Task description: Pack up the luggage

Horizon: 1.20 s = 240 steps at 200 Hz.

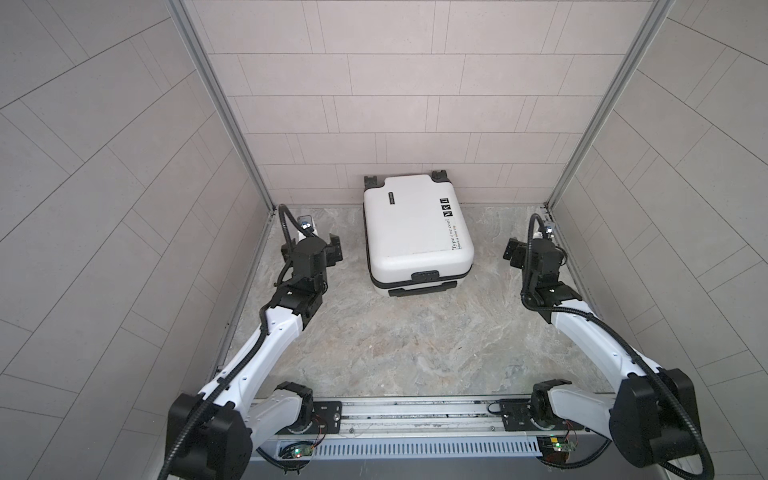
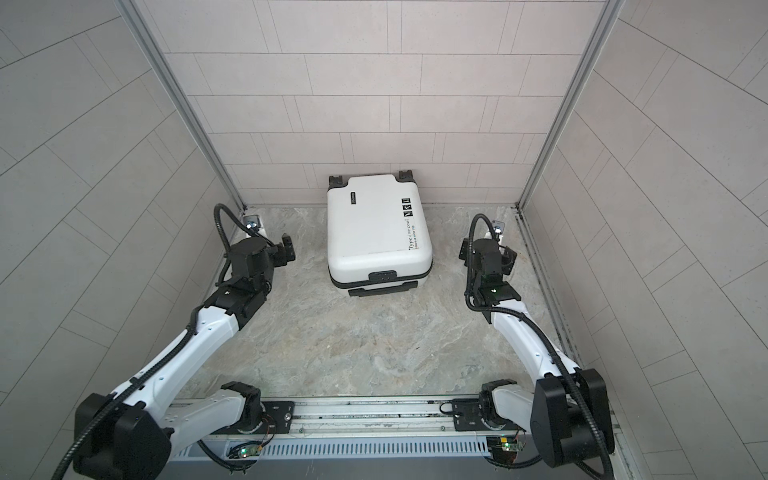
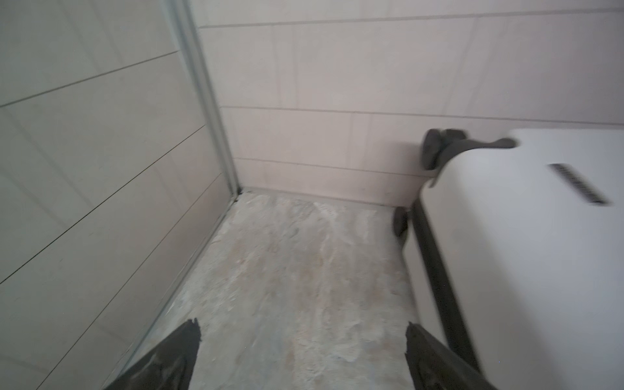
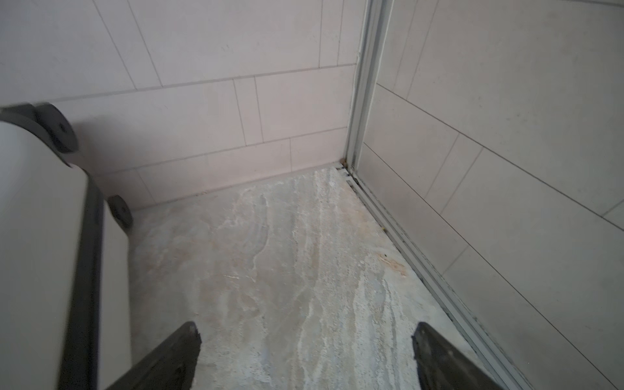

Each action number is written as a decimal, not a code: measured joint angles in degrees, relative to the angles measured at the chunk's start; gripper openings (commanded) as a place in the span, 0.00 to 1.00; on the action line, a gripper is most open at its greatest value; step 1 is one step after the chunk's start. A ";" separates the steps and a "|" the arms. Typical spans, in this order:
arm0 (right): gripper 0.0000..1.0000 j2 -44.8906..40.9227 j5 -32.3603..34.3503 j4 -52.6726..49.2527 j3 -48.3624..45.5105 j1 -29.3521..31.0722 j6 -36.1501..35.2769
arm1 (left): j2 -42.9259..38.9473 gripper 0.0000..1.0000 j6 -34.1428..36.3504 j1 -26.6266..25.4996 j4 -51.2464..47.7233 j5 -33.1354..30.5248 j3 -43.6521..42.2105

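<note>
Against the back wall, at the middle of the bench's (image 1: 415, 345) far edge, the luggage (image 1: 415, 226) lay flat with its lid down and its wheels (image 1: 440, 174) toward the wall. The left gripper (image 3: 302, 332) and the right gripper (image 4: 307, 332) hung on either side of it, clear of the shell, each with its fingers (image 3: 175, 354) spread wide and holding nothing. The white shell looked stiff, smooth and rounded, so probably slippery under flat pads. The black handle (image 1: 424, 275) on the near end, or the zipper band (image 3: 439, 270) between the halves, seemed the surer hold. Its weight could not be judged, since the contents were hidden. Whether the zipper ran fully shut, and where its pull sat, was too small to tell. The left wrist view was smeared by blur, and both wrist views cut off most of the case.
</note>
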 measured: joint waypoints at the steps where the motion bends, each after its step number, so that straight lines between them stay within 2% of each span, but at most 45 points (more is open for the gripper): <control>1: 1.00 0.13 0.11 0.13 -0.17 0.00 -0.04 | 0.11 1.00 0.00 0.17 0.09 -0.11 -0.17; 26: 1.00 3.50 2.99 4.81 -6.93 -0.07 -1.36 | 4.92 1.00 -0.61 4.42 3.74 -2.43 -6.14; 66: 1.00 5.09 3.43 12.39 -12.24 -0.13 -4.07 | 14.49 1.00 -0.09 5.11 14.80 -1.62 -12.31; 121: 1.00 5.57 1.38 22.93 -13.38 -0.15 -8.76 | 26.93 1.00 4.00 5.16 43.63 1.86 -23.76; 152: 1.00 7.13 -0.35 24.55 -13.14 -0.17 -10.27 | 27.10 1.00 3.37 5.86 42.25 1.57 -21.62; 178: 1.00 8.63 -1.53 24.28 -11.72 -0.17 -11.26 | 27.47 1.00 3.41 6.14 45.62 1.46 -20.26; 240: 1.00 10.25 -2.71 19.85 -7.26 -0.17 -12.13 | 27.78 1.00 3.43 6.29 46.53 1.49 -20.26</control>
